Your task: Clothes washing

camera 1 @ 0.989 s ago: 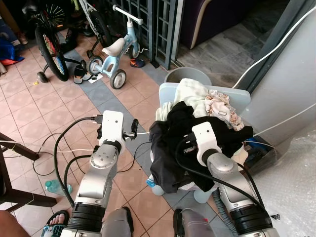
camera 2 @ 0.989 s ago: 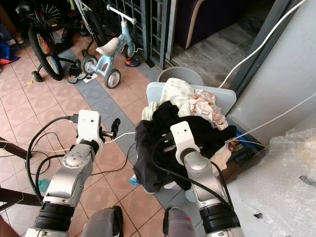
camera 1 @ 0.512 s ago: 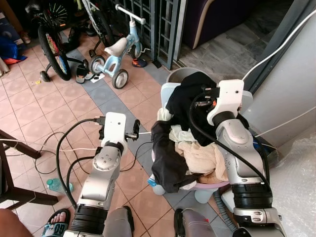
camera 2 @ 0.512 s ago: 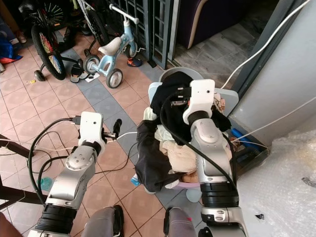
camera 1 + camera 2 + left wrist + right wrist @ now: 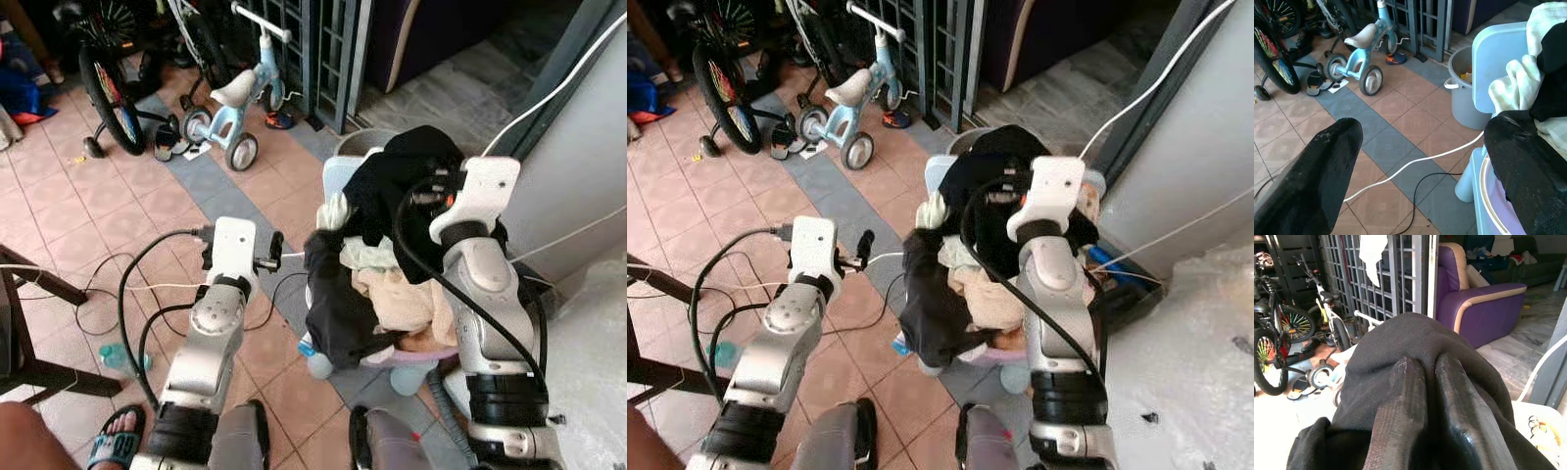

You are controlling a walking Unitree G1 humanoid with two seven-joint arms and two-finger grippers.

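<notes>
Right end effector [image 5: 1420, 396] pinched shut on black garment [image 5: 407, 181] above laundry basket [image 5: 1484, 191]; left end effector [image 5: 1415, 161] wide open, empty; lift garment fully clear w/o dragging other clothes out.

The black garment [image 5: 1415, 357] drapes right over the right gripper [image 5: 1422, 382], so in the right wrist view its fingertips are buried in cloth, and from the head the white gripper housing covers them too. The laundry tub [image 5: 431, 354] is mostly hidden under the heap of clothes [image 5: 397, 294], only a bit of pale rim peeking out, and the grey bucket [image 5: 1469, 90] behind it is half blocked by the blue chair's backrest. The bicycle [image 5: 103, 83] is cut off at the top edge.
</notes>
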